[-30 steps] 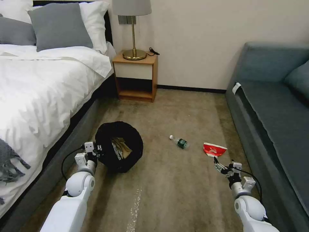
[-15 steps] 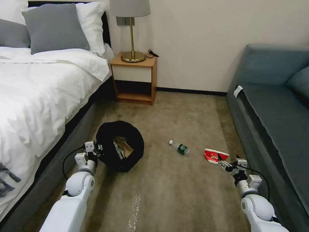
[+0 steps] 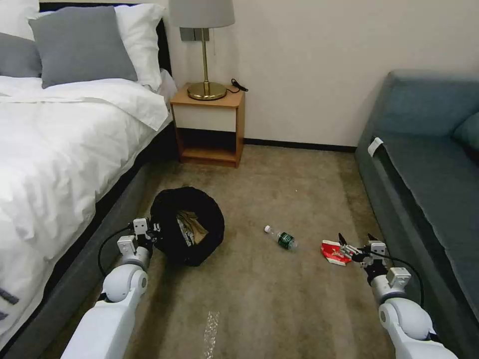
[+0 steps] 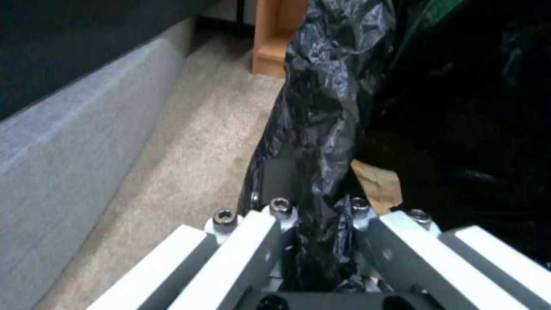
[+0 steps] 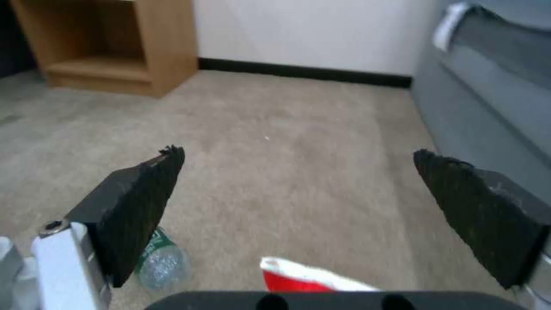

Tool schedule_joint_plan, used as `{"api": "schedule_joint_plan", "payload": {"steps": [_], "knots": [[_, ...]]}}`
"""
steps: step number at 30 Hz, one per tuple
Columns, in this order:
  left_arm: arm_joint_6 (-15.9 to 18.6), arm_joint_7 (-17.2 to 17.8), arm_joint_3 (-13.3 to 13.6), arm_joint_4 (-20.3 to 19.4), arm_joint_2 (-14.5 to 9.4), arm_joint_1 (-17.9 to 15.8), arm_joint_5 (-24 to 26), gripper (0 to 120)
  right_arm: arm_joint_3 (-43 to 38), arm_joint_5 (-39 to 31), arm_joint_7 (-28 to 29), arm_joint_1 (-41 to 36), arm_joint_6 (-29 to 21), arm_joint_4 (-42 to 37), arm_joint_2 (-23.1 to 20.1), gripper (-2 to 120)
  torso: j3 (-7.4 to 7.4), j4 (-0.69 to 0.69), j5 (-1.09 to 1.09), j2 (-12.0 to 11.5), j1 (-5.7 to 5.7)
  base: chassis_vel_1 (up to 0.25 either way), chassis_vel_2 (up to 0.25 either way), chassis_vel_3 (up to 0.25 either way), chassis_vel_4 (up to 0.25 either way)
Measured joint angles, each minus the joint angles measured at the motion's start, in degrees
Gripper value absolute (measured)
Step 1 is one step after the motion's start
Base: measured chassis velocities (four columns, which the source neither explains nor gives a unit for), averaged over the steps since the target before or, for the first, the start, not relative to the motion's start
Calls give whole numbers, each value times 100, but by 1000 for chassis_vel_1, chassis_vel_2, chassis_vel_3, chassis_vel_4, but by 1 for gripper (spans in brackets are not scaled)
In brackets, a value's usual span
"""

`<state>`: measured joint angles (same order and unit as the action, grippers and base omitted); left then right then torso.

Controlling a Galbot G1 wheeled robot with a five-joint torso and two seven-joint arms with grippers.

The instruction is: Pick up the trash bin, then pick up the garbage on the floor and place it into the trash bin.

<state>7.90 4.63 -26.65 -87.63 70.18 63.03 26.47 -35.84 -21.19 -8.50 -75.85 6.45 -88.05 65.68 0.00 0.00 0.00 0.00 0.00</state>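
Note:
The trash bin [image 3: 200, 238], lined with a crinkled black bag, is held tilted beside the bed, and my left gripper [image 3: 148, 233] is shut on its rim. The left wrist view shows the left gripper [image 4: 318, 215] pinching the bag-covered rim [image 4: 327, 107]. Crumpled brown paper [image 3: 192, 230] [image 4: 376, 183] and a wrapper lie inside. A small clear bottle with a green label [image 3: 282, 239] [image 5: 161, 262] lies on the carpet. A flattened red-and-white carton [image 3: 332, 252] [image 5: 304, 275] lies near the sofa. My right gripper [image 3: 355, 240] [image 5: 298, 154] is open right over the carton's sofa-side end.
A bed [image 3: 60, 149] runs along the left and a grey-blue sofa [image 3: 429, 179] along the right. A wooden nightstand [image 3: 209, 124] with a brass lamp [image 3: 204, 55] stands at the far wall. Open carpet lies between them.
The view has shifted forward. My right gripper has advanced from short of the carton to over it, staying open. The left gripper still holds the bin.

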Motion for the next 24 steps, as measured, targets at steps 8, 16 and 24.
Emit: {"api": "schedule_joint_plan", "payload": {"steps": [8,16,24], "knots": [[-47,-29,12,5,-20,25,-54,1,66,156,-257,-131,292,-6,-160,100,0,0,-1,0,0,-71,82,72,-67],[-91,-48,69,71,3,34,-97,1,70,98,-269,-99,293,35,-114,100,0,1,0,0,0,-52,66,69,-58],[-187,-94,98,191,-9,43,-103,1,75,53,-323,-56,300,148,-116,100,0,0,-1,0,0,-98,93,99,-103]]}}
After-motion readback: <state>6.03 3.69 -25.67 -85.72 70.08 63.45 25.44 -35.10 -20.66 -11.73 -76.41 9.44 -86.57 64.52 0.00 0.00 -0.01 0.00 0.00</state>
